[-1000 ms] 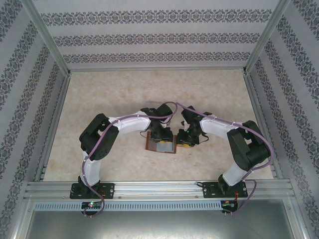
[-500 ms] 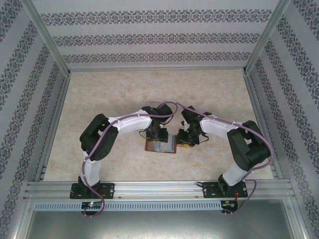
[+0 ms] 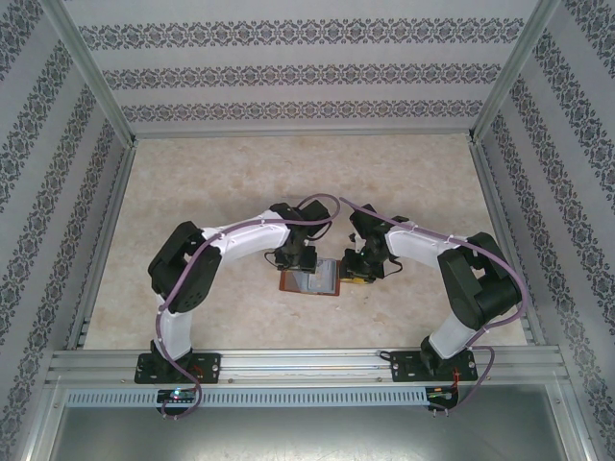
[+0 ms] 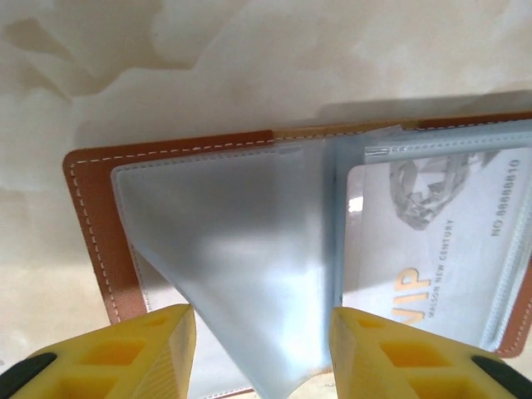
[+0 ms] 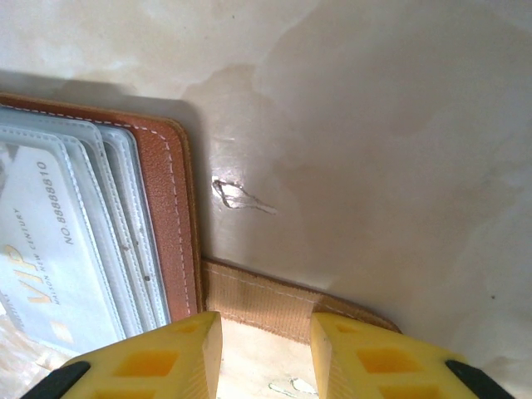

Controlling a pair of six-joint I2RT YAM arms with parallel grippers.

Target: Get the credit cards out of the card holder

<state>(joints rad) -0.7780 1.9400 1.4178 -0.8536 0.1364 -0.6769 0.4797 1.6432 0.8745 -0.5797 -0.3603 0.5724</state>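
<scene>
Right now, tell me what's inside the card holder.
A pale VIP card shows in the card holder; the frosted sleeve beside it looks empty. Sleeves stacked beneath hide whatever they hold.

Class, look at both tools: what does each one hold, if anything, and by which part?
Left tool: nothing; its open jaws flank a clear sleeve of the card holder. Right tool: over the snap tab; a grip cannot be told.

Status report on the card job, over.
Left end effector open over the clear sleeve. Right end effector part shut at the snap tab. Card holder lies open, VIP card in its sleeve. Nothing blocking.
</scene>
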